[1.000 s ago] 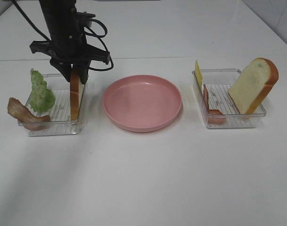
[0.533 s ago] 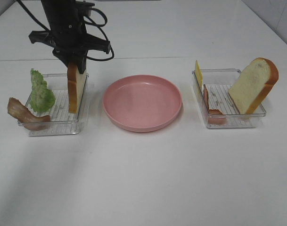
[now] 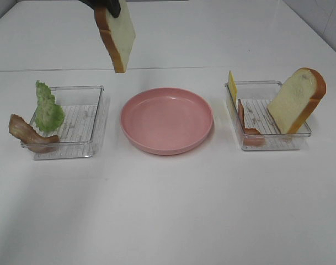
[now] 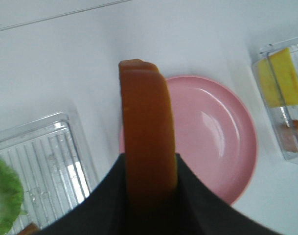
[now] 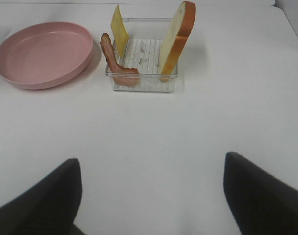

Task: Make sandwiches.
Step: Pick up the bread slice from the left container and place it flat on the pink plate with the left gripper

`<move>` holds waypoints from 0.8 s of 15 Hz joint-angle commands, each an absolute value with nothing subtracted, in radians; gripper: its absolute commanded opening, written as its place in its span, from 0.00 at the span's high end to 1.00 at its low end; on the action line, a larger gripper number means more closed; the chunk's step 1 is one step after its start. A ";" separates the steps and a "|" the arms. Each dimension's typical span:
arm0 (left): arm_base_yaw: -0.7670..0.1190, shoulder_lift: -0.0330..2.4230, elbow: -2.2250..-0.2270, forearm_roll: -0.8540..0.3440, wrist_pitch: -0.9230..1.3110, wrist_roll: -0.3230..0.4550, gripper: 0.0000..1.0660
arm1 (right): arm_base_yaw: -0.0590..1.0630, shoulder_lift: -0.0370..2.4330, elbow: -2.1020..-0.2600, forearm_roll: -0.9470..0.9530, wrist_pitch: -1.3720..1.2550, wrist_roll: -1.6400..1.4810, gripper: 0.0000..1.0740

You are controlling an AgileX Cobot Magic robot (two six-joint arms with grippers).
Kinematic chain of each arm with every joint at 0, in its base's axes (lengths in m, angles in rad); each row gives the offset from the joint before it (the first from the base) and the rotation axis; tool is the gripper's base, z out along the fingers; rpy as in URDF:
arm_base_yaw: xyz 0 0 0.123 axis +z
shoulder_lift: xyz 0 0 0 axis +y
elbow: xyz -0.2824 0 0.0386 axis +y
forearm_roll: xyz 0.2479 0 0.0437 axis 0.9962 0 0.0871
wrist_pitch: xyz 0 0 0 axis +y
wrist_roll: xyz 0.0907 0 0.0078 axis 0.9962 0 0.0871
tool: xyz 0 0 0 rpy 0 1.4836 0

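My left gripper (image 3: 108, 5) hangs high at the back left, shut on a bread slice (image 3: 117, 34) with an orange-brown crust that dangles tilted above the table, behind the pink plate (image 3: 166, 118). In the left wrist view the crust of the bread slice (image 4: 146, 112) stands edge-on between the dark fingers (image 4: 107, 200), over the plate's rim (image 4: 237, 147). A second bread slice (image 3: 298, 99) leans in the right tray (image 3: 278, 141), beside a yellow cheese slice (image 3: 232, 88) and bacon (image 3: 249, 126). My right gripper (image 5: 151, 196) is open, high over bare table, well short of that tray (image 5: 144, 83).
The left clear tray (image 3: 74, 146) holds a green lettuce leaf (image 3: 48, 107), and a bacon strip (image 3: 28, 132) hangs over its left edge. The pink plate holds nothing. White table stretches in front of plate and trays.
The left gripper closed on the bread slice standing in the left tray and lifted it up and to the right. The slice has left the tray. The right side is unchanged.
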State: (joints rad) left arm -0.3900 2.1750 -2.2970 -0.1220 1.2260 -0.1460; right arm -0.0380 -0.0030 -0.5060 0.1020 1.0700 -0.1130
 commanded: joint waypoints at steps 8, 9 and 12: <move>-0.243 2.373 -2.301 -0.753 1.275 0.097 1.00 | -0.043 -0.017 -0.503 0.102 1.061 -0.118 0.29; -0.243 2.391 -2.301 -0.768 1.273 0.097 1.00 | -0.043 -0.017 -0.503 0.102 1.061 -0.118 0.29; -0.243 2.478 -2.301 -0.860 1.269 0.097 1.00 | -0.043 -0.017 -0.503 0.102 1.061 -0.118 0.29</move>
